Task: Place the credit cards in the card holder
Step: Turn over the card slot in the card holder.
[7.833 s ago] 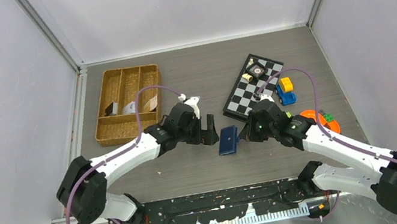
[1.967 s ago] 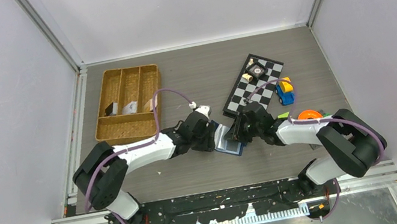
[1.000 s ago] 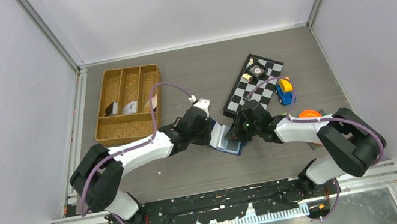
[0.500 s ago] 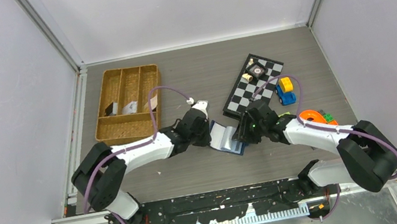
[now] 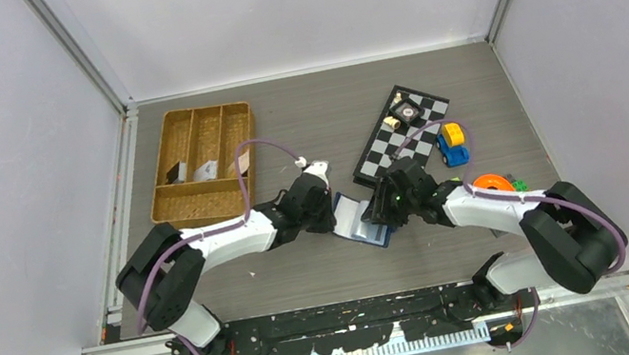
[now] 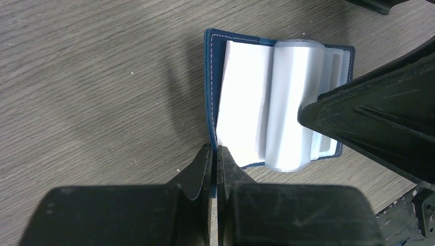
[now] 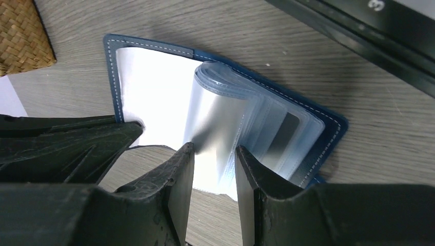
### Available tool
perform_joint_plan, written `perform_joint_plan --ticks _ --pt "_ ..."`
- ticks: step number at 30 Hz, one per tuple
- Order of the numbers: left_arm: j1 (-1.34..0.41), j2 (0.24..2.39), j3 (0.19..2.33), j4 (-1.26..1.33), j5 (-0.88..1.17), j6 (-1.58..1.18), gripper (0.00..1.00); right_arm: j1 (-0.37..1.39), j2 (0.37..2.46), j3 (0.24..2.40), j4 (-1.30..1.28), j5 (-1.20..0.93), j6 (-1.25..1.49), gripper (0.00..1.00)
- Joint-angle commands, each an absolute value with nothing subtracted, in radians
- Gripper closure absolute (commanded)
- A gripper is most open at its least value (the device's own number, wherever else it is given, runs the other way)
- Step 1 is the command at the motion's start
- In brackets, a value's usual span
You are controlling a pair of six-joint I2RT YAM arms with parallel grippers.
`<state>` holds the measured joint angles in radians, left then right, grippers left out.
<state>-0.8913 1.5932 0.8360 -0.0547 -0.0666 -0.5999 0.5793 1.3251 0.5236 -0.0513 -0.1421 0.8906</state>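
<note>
The navy card holder (image 5: 358, 219) lies open on the table between my two grippers, its clear plastic sleeves (image 6: 292, 107) arched up over the white inner face. My left gripper (image 6: 215, 151) is shut on the edge of the left cover (image 6: 209, 82). My right gripper (image 7: 214, 154) is open, its fingertips standing either side of the lower edge of the sleeves (image 7: 225, 113), apart from them. Three small credit cards, dark (image 5: 178, 172), white (image 5: 206, 169) and tan (image 5: 241, 163), lie in the wicker tray's compartments.
The brown wicker tray (image 5: 164, 212) stands at the back left, its corner (image 7: 20, 36) close to the holder. A checkerboard (image 5: 388, 151) with small pieces, a blue-and-yellow toy car (image 5: 452, 145) and an orange disc (image 5: 491, 182) lie to the right.
The holder, folded shut earlier, now lies open. Over the last second my left gripper closed on its left cover and my right gripper's jaws spread wider over the sleeves.
</note>
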Motion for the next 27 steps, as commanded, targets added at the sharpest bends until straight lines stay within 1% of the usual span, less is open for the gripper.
perform_joint_plan --ticks 1,11,23,25,27 --pt "-0.891 1.610 0.821 -0.022 -0.042 -0.615 1.00 0.577 1.370 0.509 0.033 -0.159 0.901 0.60" --pt "-0.891 1.633 0.812 -0.005 -0.011 -0.639 1.00 0.577 1.451 0.535 0.205 -0.263 0.942 0.60" --pt "-0.891 1.625 0.799 0.035 -0.005 -0.666 1.00 0.578 1.433 0.578 0.242 -0.298 0.955 0.59" --pt "-0.891 1.614 0.792 0.034 -0.007 -0.665 0.98 0.578 1.424 0.579 0.244 -0.299 0.957 0.60" --pt "-0.890 1.600 0.785 0.032 -0.014 -0.663 0.93 0.578 1.410 0.582 0.238 -0.298 0.957 0.60"
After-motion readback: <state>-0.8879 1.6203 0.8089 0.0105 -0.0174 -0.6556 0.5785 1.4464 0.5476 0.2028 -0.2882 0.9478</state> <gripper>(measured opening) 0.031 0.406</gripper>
